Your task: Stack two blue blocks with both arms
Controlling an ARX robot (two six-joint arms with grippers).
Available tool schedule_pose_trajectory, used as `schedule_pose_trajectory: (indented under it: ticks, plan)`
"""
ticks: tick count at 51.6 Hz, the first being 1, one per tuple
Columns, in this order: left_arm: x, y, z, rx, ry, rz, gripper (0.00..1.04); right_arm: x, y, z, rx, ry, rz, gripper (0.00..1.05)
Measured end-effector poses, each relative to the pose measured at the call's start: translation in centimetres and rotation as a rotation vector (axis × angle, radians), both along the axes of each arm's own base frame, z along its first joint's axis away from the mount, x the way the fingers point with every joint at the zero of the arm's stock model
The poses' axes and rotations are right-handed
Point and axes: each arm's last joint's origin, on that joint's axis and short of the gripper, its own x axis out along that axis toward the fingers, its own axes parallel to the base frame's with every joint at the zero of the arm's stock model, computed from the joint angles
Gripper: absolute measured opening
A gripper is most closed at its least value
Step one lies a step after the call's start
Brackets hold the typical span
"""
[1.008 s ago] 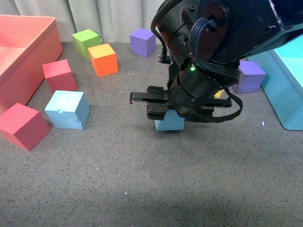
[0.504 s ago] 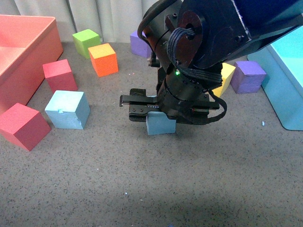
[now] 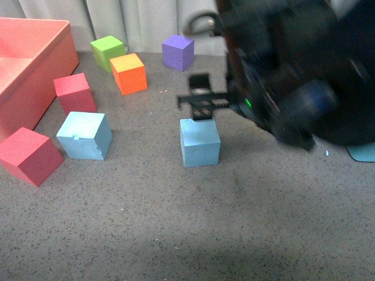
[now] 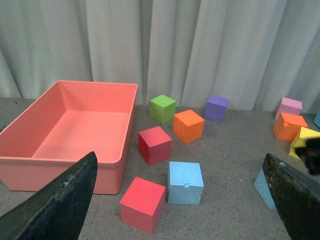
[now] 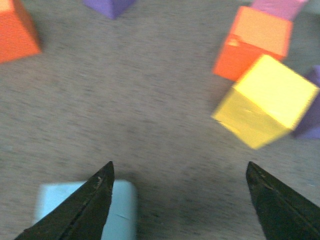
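Two blue blocks rest apart on the grey table. One blue block [image 3: 200, 142] stands free near the middle. The other, with a small nick [image 3: 85, 135], lies to the left. My right gripper [image 3: 202, 105] hovers open just above and behind the middle block, its arm motion-blurred. In the right wrist view the gripper [image 5: 179, 165] is open and empty, with that block [image 5: 122, 212] beside one finger. My left gripper [image 4: 180, 156] is open and raised. It looks across the table at the nicked block [image 4: 185, 182]; the other block [image 4: 264, 187] is partly hidden behind a finger.
A salmon bin [image 3: 35, 64] fills the far left. Two red cubes [image 3: 29, 155] [image 3: 75, 92] flank the nicked block. Green [image 3: 106, 51], orange [image 3: 128, 72] and purple [image 3: 177, 51] cubes stand at the back. A yellow cube [image 5: 265, 102] lies beyond the right gripper. A turquoise bin corner [image 3: 363, 153] shows on the right.
The right gripper carried the blue block slightly left, let it go on the table, then rose and drew back to the right. The nicked block has not moved.
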Motion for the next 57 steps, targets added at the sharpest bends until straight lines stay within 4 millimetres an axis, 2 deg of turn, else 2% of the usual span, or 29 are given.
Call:
schedule_pose_trajectory:
  ticks: [3, 5, 7, 11, 15, 20, 23, 30, 35, 45, 57]
  plan:
    - [0.0, 0.0, 0.0, 0.0, 0.0, 0.005, 0.98, -1.9, -2.5, -1.1, -0.024, -0.118, -0.014, 0.66]
    - [0.0, 0.0, 0.0, 0.0, 0.0, 0.005, 0.98, -2.8, -3.8, -0.9, -0.007, -0.194, -0.021, 0.61]
    - [0.0, 0.0, 0.0, 0.0, -0.001, 0.005, 0.98, -3.8, -5.3, 0.3, 0.037, -0.323, -0.029, 0.54]
    - [0.0, 0.0, 0.0, 0.0, 0.0, 0.003, 0.98, -5.4, -7.7, 4.1, 0.119, -0.551, -0.05, 0.39]
    - [0.0, 0.0, 0.0, 0.0, 0.0, 0.002, 0.98, -7.0, -9.5, 5.7, 0.131, -0.61, -0.059, 0.27]
    - [0.0, 0.0, 0.0, 0.0, 0.0, 0.002, 0.98, -9.5, -11.6, 5.0, 0.101, -0.558, -0.049, 0.08]
    - [0.0, 0.0, 0.0, 0.0, 0.0, 0.002, 0.98, -10.5, -12.4, 4.8, 0.091, -0.54, -0.041, 0.01]
    - [0.0, 0.0, 0.0, 0.0, 0.0, 0.002, 0.98, -13.2, -14.4, 5.7, 0.097, -0.553, -0.04, 0.01]
    - [0.0, 0.0, 0.0, 0.0, 0.0, 0.002, 0.98, -14.3, -15.3, 5.7, 0.094, -0.546, -0.048, 0.01]
    - [0.0, 0.0, 0.0, 0.0, 0.0, 0.002, 0.98, -16.6, -16.4, 7.0, 0.098, -0.553, -0.042, 0.01]
    - [0.0, 0.0, 0.0, 0.0, 0.0, 0.002, 0.98, -18.4, -17.4, 7.1, 0.098, -0.552, -0.045, 0.01]
